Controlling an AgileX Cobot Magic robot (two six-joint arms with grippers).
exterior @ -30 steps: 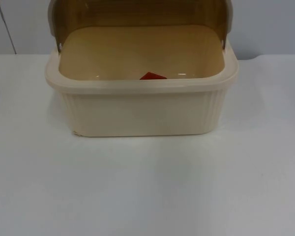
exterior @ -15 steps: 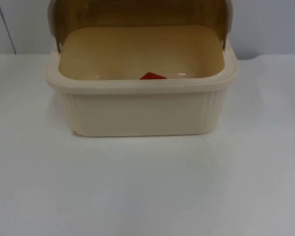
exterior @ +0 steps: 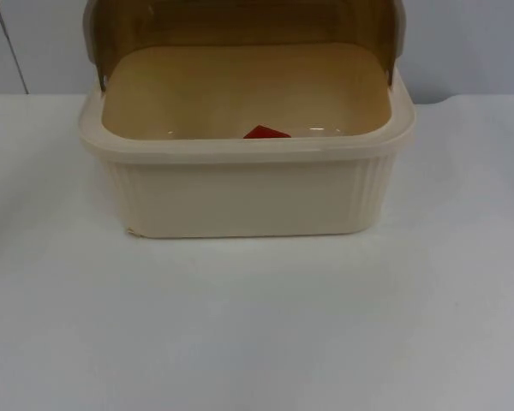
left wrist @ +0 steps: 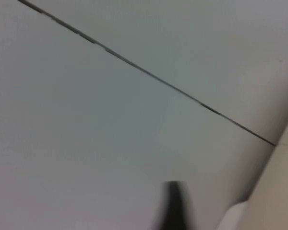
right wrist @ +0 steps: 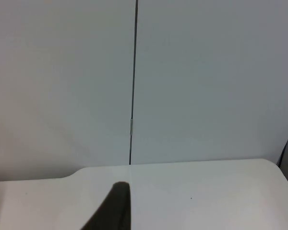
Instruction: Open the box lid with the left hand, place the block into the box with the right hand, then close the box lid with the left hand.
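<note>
- Top view: cream box [exterior: 244, 193] with ribbed front wall, standing on the white worktop [exterior: 257, 325], close against the grey partition wall [exterior: 463, 43].
- Brownish translucent lid [exterior: 240, 21] swung up and back, hinged at the two rear corners of the rim, box fully open.
- Red block [exterior: 266, 132] lying inside the box on its floor, near the front wall, only its upper part visible over the rim.
- Small chip or mark at the lower left corner of the box's front.
- Left wrist view: blurred black fingertip of the left hand [left wrist: 173, 206], raised toward the grey partition wall [left wrist: 110, 120], with a dark panel seam [left wrist: 149, 74] running slantwise across it.
- Pale cream edge [left wrist: 278, 191] just beside the fingertip; box or lid, cannot tell which.
- Cannot tell how far the left hand is open, nor whether anything is held.
- Right wrist view: black fingertip of the right hand [right wrist: 116, 208] above the white worktop [right wrist: 206, 191], well apart from the box.
- Grey partition wall [right wrist: 206, 81] beyond the worktop's edge, with a vertical dark seam [right wrist: 133, 81].
- Cannot tell how far the right hand is open; nothing seen at its one visible fingertip.
</note>
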